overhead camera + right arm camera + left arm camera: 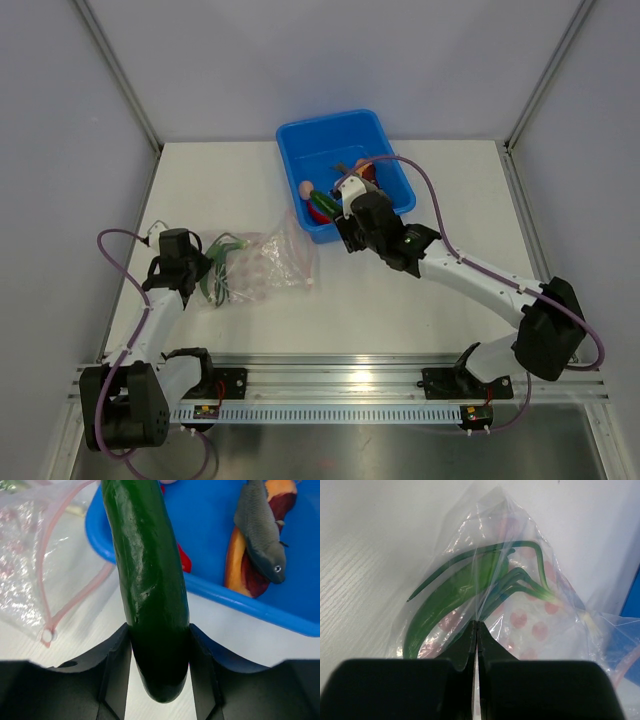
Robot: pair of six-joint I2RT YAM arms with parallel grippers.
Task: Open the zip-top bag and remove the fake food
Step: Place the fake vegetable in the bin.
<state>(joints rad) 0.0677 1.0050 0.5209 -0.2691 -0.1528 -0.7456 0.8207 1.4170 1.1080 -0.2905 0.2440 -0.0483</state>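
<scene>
A: Where is the zip-top bag (265,262)?

B: Flat on the surface (330,320), left of centre. Its long axis runs left to right, and its far right corner lies just beside the near left corner of the blue tub (335,140); I cannot tell if they touch.

A: Which way does the mouth point?

B: Right, toward the tub. The pinkish zip strip (80,597) shows as 2 separate lines, so the mouth gapes.

A: And the jaws?

B: The left gripper (478,630) is clenched on a fold of film at the bag's left end. The right gripper (160,645) grasps 1 piece of fake food, a long dark green vegetable (145,570), over the tub's near rim.

A: Room to move?

B: Bare surface lies between the bag and the near edge, and more to the right of the tub. The left arm stands near the left edge of the surface.

A: Anything hidden?

B: The vegetable's far tip is cut off in the wrist view, and the right gripper covers its near end from above. Its long axis points away from the jaws, toward the tub. Through the wrinkled film I make out a green chilli (455,590) and a green onion (525,587); the pink spots behind them are unclear.

A: In the tub?

B: A grey fish (260,530) lying on an orange slice (235,565), a red piece (184,560) partly hidden, and a pale pink egg (307,187).
</scene>
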